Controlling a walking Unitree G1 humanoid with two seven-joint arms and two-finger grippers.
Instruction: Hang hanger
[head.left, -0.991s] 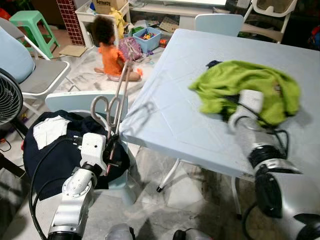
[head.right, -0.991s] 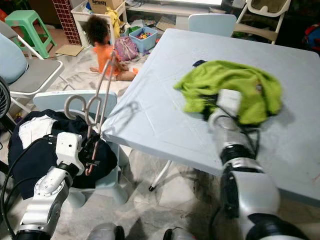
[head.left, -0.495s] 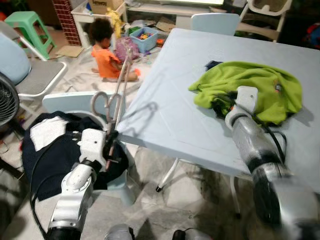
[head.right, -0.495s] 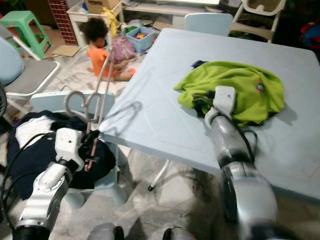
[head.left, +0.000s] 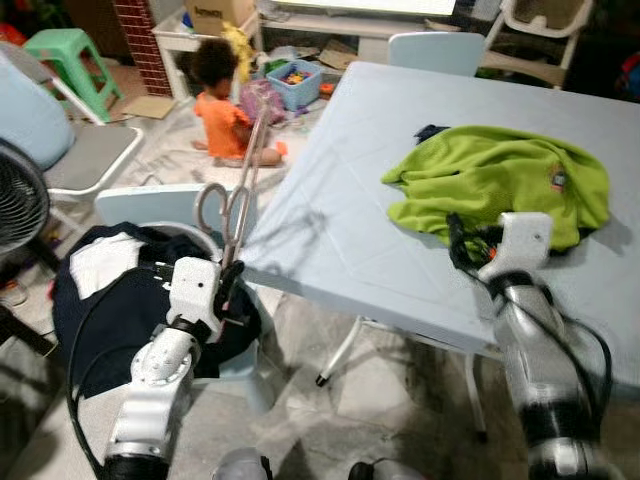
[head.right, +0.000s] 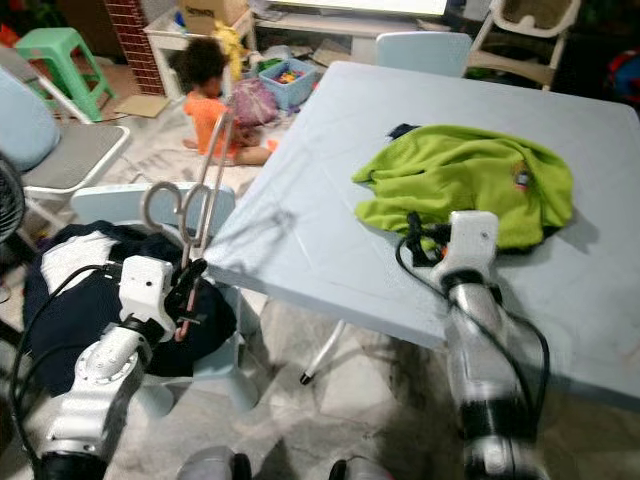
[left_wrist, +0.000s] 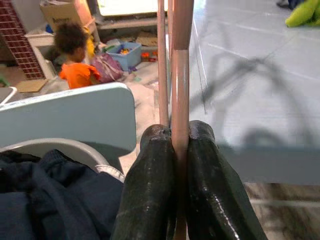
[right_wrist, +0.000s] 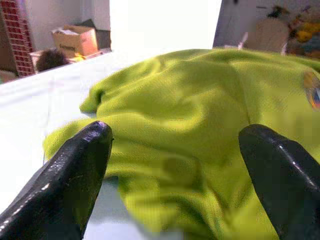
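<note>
A pinkish metal hanger (head.left: 243, 185) stands nearly upright beside the table's left corner, curled part above the grip, its rod (left_wrist: 179, 75) pinched between black fingers. My left gripper (left_wrist: 179, 137) is shut on that rod, low by the light blue chair. A lime-green garment (head.left: 500, 175) lies crumpled on the pale blue table (head.left: 340, 200). My right gripper (right_wrist: 175, 145) is open, its fingers (right_wrist: 80, 165) spread wide just in front of the garment's near edge, with nothing between them. The right wrist (head.left: 525, 238) hovers over the table's near edge.
A light blue chair (head.left: 150, 205) draped with dark clothes (head.left: 110, 310) stands at my left. A child (head.left: 225, 110) sits on the floor beyond it among toys. A fan (head.left: 15, 200), a grey chair (head.left: 85, 150) and a green stool (head.left: 60, 45) are at far left.
My right arm has drawn back from the green garment toward the table's near edge. The left gripper still holds the hanger in about the same place.
</note>
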